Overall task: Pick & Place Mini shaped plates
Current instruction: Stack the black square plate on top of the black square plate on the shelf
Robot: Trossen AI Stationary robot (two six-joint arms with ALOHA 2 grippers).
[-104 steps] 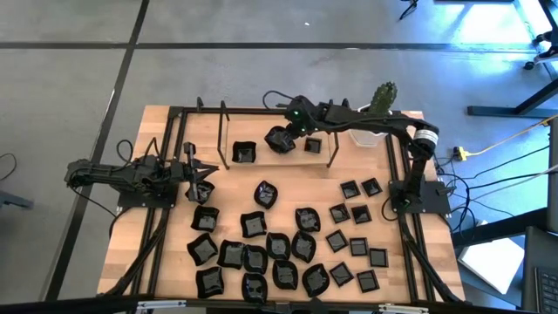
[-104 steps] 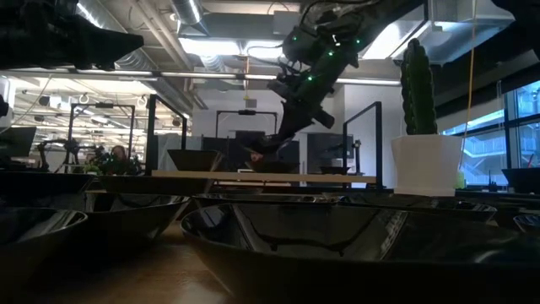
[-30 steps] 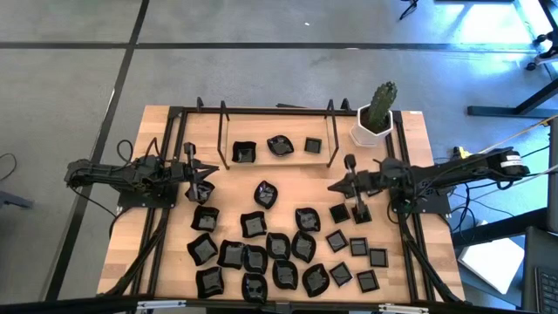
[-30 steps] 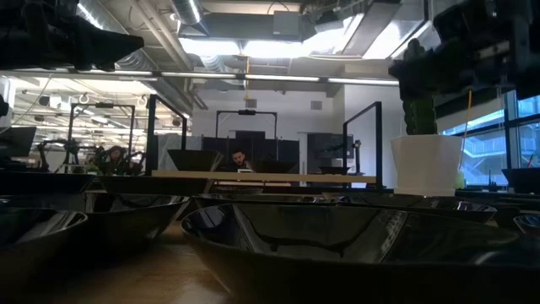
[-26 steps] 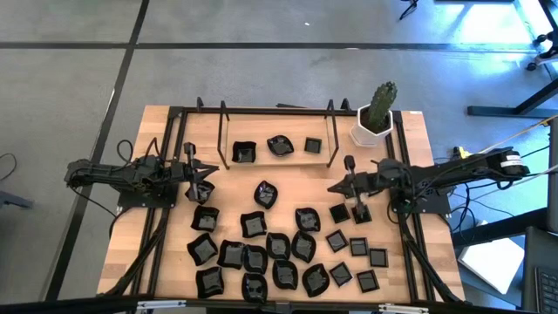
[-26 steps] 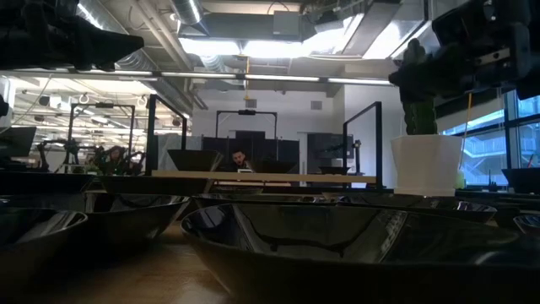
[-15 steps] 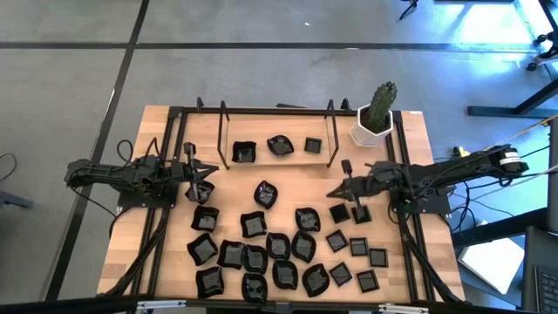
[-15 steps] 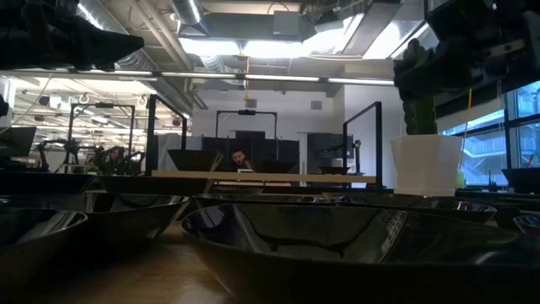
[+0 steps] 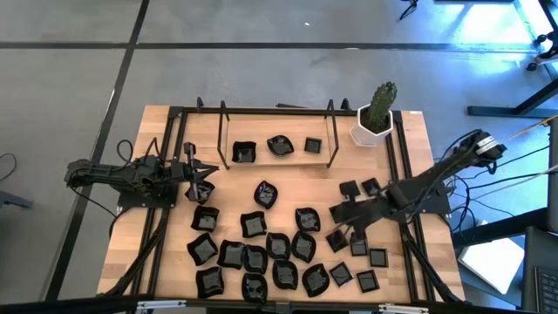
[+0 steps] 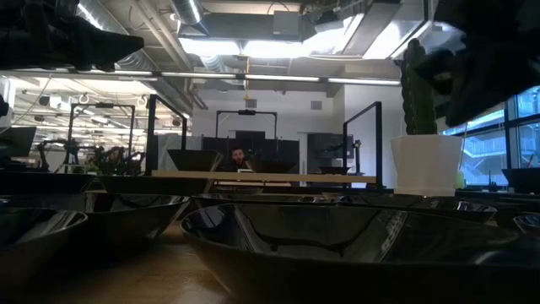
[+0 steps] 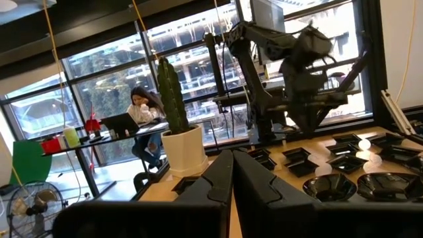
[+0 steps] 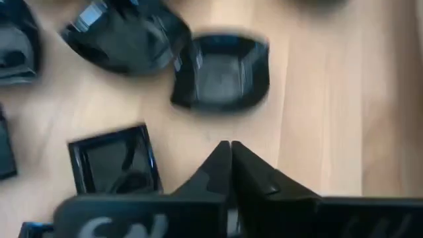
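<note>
While my left tool (image 9: 193, 171) waits with its fingers pressed together at the left side of the tabletop (image 9: 288, 174), just beside one black dish, it plays no part in what comes next. Past it, further right, three dishes (image 9: 277, 146) sit in a row inside the wire rack (image 9: 222, 131), and the main heap of dishes (image 9: 261, 253) crowds the near half of the boards.

My right tool (image 9: 342, 212) hangs over the right-hand group of small square dishes, fingers closed and holding nothing that I can see. From its own wrist camera, a rounded squarish dish (image 12: 225, 73) lies straight ahead of the fingertips, apart from them, with bare wood between. A flat square dish (image 12: 115, 160) sits to one side of the tips, nearer, but off my line.

I judge the dish ahead is the likelier pick: my right arm is far nearer than the left. I must open first. A larger dish (image 12: 125, 36) touches or overlaps its far corner, so room is tight there; the opposite side is open wood. The cactus pot (image 9: 372, 126) stands well clear.
</note>
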